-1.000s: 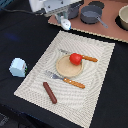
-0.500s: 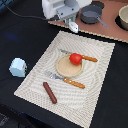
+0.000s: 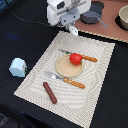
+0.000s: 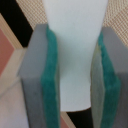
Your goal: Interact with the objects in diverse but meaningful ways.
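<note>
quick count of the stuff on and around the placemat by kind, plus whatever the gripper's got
Toy food: 2 (tomato, sausage)
Cutlery: 2 (fork, knife)
Plates: 1 (tan plate)
Cups: 1 (pale blue cup)
Pans: 1 (grey saucepan)
White pieces: 1 (white bottle-like piece, clamped in the gripper)
Total: 8

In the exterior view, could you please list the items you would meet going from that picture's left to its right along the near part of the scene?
Pale blue-white cup → brown sausage → orange-handled fork → red tomato on the round tan plate. The knife overlaps the plate, so I leave it out.
</note>
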